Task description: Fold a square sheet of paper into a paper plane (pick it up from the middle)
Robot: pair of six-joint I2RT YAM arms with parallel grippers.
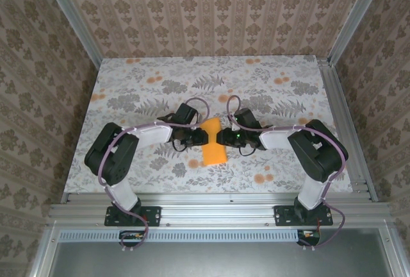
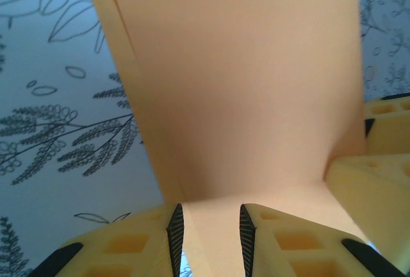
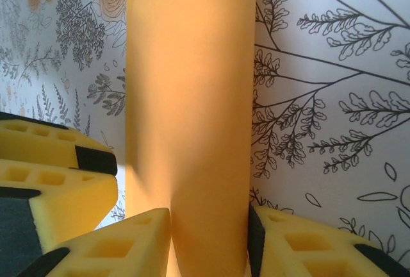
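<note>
Left gripper (image 2: 209, 222) part open over the square sheet of paper (image 2: 243, 84), which curves between its pads (image 2: 175, 232). Right gripper (image 3: 209, 226), facing it close by, is opening at the same sheet, though contact is hard to confirm. Sheet sits mid-way across the floral table (image 1: 288, 97).
</note>
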